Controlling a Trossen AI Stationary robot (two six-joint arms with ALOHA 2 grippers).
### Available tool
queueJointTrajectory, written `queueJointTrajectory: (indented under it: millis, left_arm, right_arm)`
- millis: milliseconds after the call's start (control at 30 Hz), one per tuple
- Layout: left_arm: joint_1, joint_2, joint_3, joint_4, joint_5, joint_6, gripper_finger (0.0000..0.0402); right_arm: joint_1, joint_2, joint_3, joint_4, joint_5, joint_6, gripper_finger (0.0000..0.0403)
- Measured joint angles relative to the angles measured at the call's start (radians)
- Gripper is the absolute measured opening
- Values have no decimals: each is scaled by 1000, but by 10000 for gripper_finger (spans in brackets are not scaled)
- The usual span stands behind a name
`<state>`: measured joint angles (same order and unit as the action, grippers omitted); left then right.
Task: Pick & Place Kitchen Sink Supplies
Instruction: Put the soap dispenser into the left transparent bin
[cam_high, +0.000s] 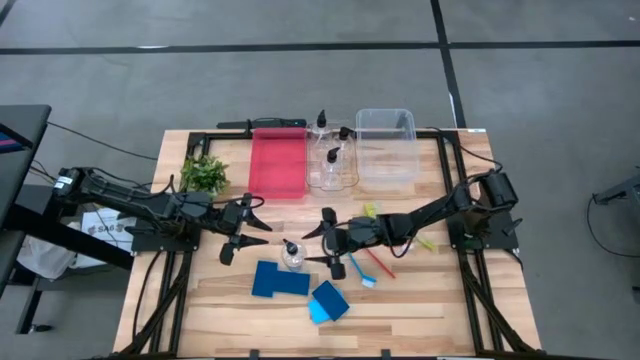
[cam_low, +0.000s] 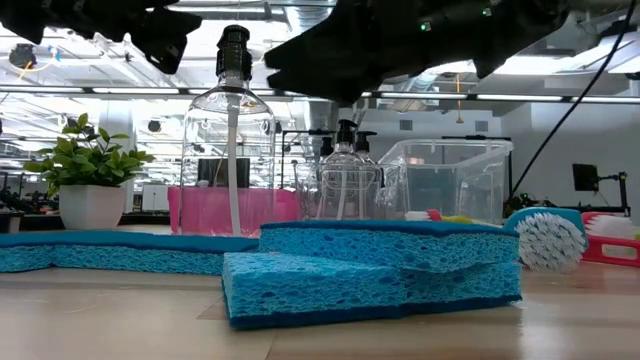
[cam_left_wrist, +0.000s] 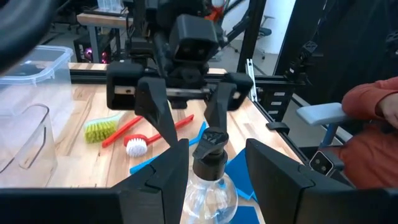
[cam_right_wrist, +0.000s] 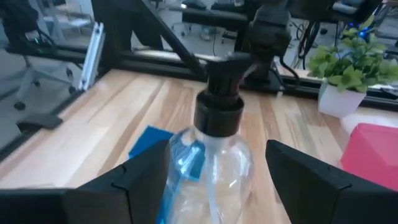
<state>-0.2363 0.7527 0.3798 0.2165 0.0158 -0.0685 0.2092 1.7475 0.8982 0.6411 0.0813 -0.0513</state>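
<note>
A small clear bottle with a black pump top (cam_high: 292, 254) stands upright on its base on the wooden table, between my two grippers. My right gripper (cam_high: 314, 244) reaches in from the table's right. It is open, its fingers just to the right of the bottle (cam_right_wrist: 211, 155), and no touch shows. My left gripper (cam_high: 262, 223) is open too, a little to the bottle's left. Lying flat near the front edge are a dark blue sponge (cam_high: 278, 280) and a light blue sponge (cam_high: 328, 301). Blue (cam_high: 360, 270), red (cam_high: 381, 263) and yellow-green (cam_high: 371, 211) brushes lie under my right arm.
At the back stand a red bin (cam_high: 277, 163), a large clear bin (cam_high: 387, 146) and a smaller clear container (cam_high: 332, 168) holding more pump bottles. A leafy plant (cam_high: 205, 175) sits at the back left. A person's red sleeve (cam_left_wrist: 373, 106) shows beyond the table's right side.
</note>
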Motion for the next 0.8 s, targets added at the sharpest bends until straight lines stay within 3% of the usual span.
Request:
queueJointTrajectory:
  millis: [500,800]
  left_arm:
    - [0,0,0,-2,0,0,161]
    - [0,0,0,1,0,0,161]
  right_arm:
    - [-22,25,30,-10,28,22,260]
    - [-35,25,30,5,-31,53,260]
